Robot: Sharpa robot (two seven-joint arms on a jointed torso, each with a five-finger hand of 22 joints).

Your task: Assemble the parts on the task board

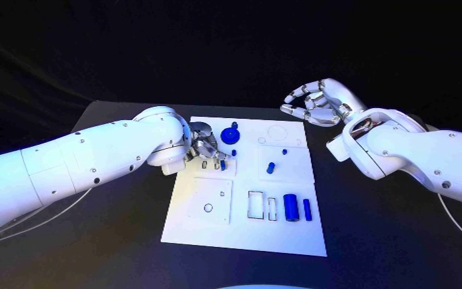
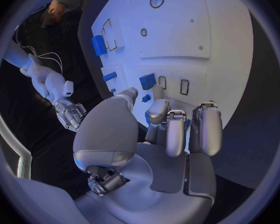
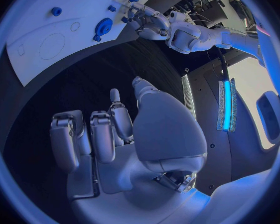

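Left hand [image 1: 204, 150] had its fingers bent down over a small blue part [image 1: 222, 165] at about nine o'clock on the task board [image 1: 241, 235], probably light, stiff and slippery, best pinched at its sides, while the right hand [image 1: 318, 104] hovered empty, fingers apart.

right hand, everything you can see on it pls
The right hand is silver and metallic-looking, with segmented fingers on a white arm. It hangs above the black table off the far right corner of the white task board, palm turned partly down and inward, fingers apart and loosely curled. Nothing is in it and it touches nothing. In the right wrist view its palm is bare, with dark table beyond the fingers.
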